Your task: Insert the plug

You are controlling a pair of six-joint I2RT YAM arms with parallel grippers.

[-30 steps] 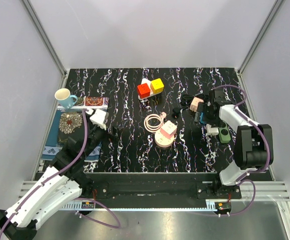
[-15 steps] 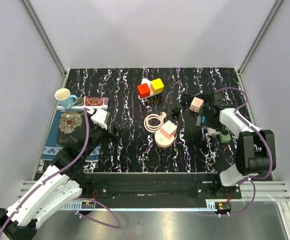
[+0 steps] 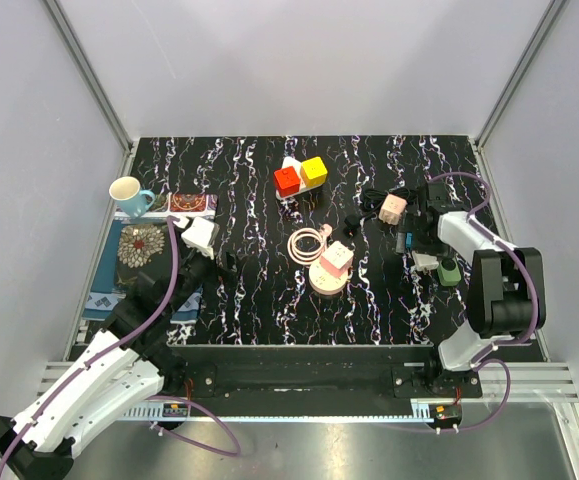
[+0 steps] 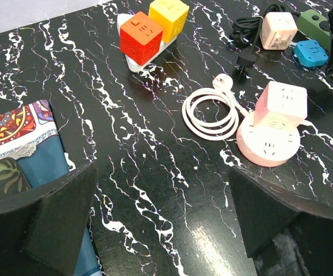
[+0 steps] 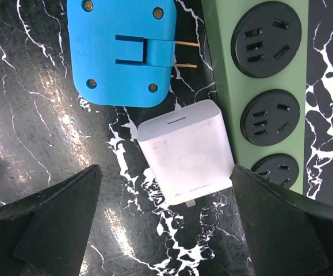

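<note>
A white plug (image 5: 186, 152) lies flat on the black marbled table beside a green power strip (image 5: 264, 86) with black sockets. A blue adapter (image 5: 123, 49) lies just beyond it, its two prongs toward the strip. My right gripper (image 5: 166, 230) is open and empty, hovering over the white plug with one finger on each side, not touching it. In the top view the right gripper (image 3: 421, 238) is at the right side, over the plug (image 3: 424, 261) and the strip (image 3: 448, 270). My left gripper (image 4: 166, 224) is open and empty above bare table at the left (image 3: 209, 265).
A pink round socket (image 4: 268, 138) with a pink cube on it and a coiled pink cable (image 4: 211, 112) sit mid-table. Red (image 4: 140, 37) and yellow (image 4: 168, 11) cubes stand on a white base farther back. A beige cube charger (image 4: 278, 30) has a black cable. A cup (image 3: 129, 192) and patterned cloth (image 3: 139, 255) lie left.
My right arm has shifted a little, bringing the open gripper over the white plug. The left arm has not moved.
</note>
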